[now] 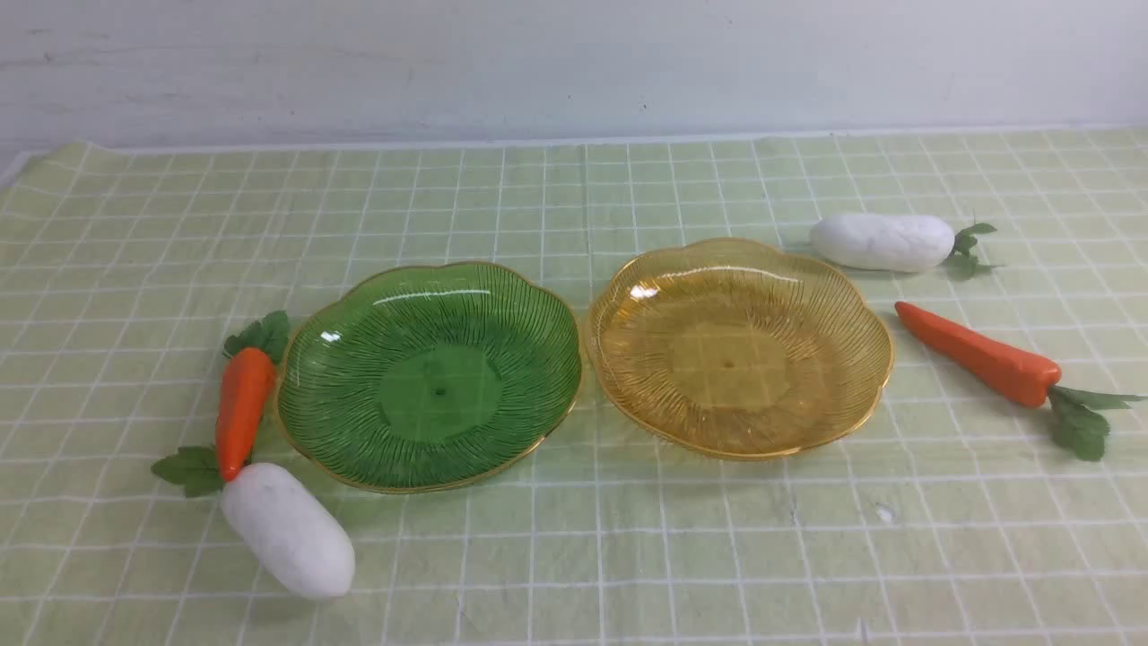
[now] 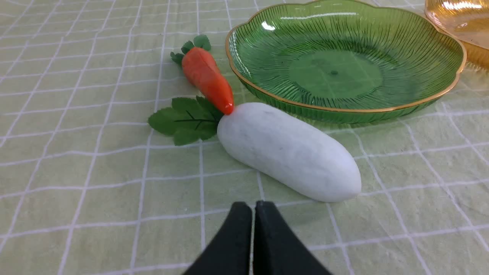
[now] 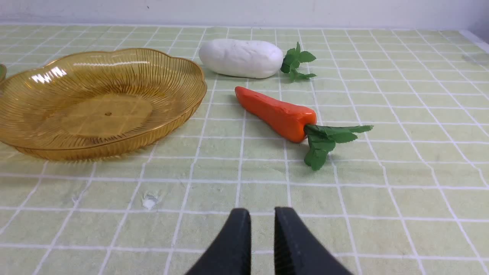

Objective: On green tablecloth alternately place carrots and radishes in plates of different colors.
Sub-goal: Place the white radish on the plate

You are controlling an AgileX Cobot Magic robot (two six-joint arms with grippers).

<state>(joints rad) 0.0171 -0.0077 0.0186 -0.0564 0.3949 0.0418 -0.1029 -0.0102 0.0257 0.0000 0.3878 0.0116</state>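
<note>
On the green tablecloth (image 1: 628, 538) an empty green plate (image 1: 430, 377) and an empty amber plate (image 1: 740, 345) stand side by side. A carrot (image 1: 240, 408) and a radish (image 1: 287, 529) lie left of the green plate, the carrot's tip touching the radish. Another radish (image 1: 883, 242) and carrot (image 1: 978, 354) lie right of the amber plate. No gripper shows in the front view. My left gripper (image 2: 253, 208) is shut and empty, just short of the radish (image 2: 288, 151). My right gripper (image 3: 262, 214) is empty with only a narrow gap, well short of the carrot (image 3: 277, 114).
A pale wall runs along the cloth's far edge. A small white spot (image 1: 883, 513) marks the cloth in front of the amber plate. Bare cloth lies in front of both plates and behind them.
</note>
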